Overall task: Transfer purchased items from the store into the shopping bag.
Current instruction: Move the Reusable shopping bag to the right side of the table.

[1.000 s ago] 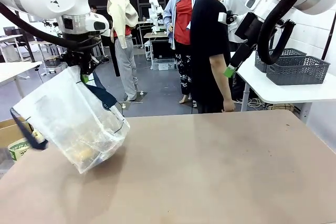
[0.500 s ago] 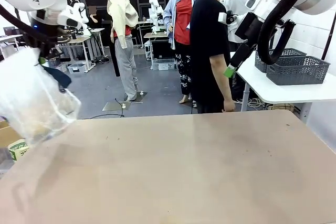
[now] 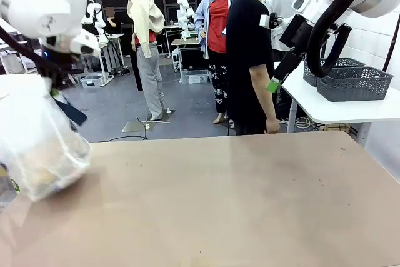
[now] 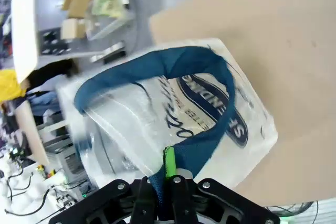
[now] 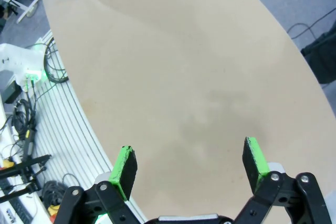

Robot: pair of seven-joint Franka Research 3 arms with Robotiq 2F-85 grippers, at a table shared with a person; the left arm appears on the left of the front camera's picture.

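Note:
The shopping bag [image 3: 37,148], clear plastic with a navy strap [image 3: 70,110], hangs at the table's left edge, partly past it. My left gripper [image 4: 167,169] is shut on the navy strap [image 4: 205,140], just below the oval logo [image 4: 210,103]. Blurred yellowish purchased items [image 3: 47,176] lie in the bag's bottom. High at the right, my right gripper [image 3: 275,82] stands open and holds nothing. In its own view the right gripper [image 5: 190,158] is spread wide above bare tabletop [image 5: 178,66]. The store is out of view.
A person in a black shirt [image 3: 249,54] stands at the table's far edge, side on. Two dark grey openwork baskets [image 3: 353,82] sit on a white side table [image 3: 337,110] at the right. Boxes and clutter [image 4: 94,9] lie on the floor past the left edge.
My left arm has swung the bag off the tabletop to the left edge, where it now hangs at about the same height. The right arm has not moved.

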